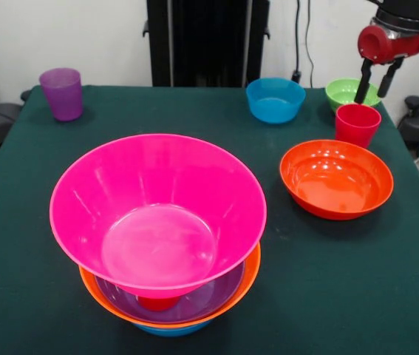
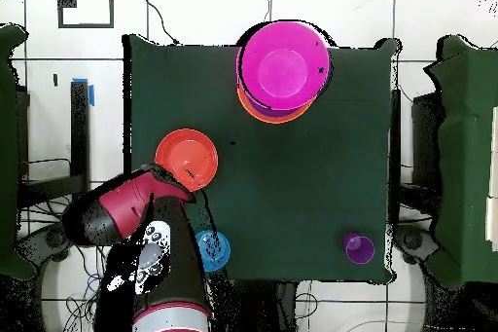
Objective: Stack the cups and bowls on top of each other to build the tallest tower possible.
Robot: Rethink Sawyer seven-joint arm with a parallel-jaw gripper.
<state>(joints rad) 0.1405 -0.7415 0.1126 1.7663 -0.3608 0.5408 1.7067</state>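
Hovering open gripper [image 1: 376,81] seen above red cup [image 1: 357,123] at bench [image 1: 17,222] two o'clock, front view, red-orange bowl [image 1: 336,179] just beside it, pink-topped tower [image 1: 157,214] at six o'clock, purple cup [image 1: 61,93] at eleven.

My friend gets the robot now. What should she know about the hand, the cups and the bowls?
Hand: open, fingers apart, just above the red cup, holding nothing.
Tower, front of the table in the front view: blue bowl at the bottom, then orange, purple, a small red cup, and the big pink bowl on top.
Still loose: red-orange bowl, red cup behind it, green bowl, blue bowl, purple cup in the far corner.
Left to do: add the loose pieces; the red cup seems next.
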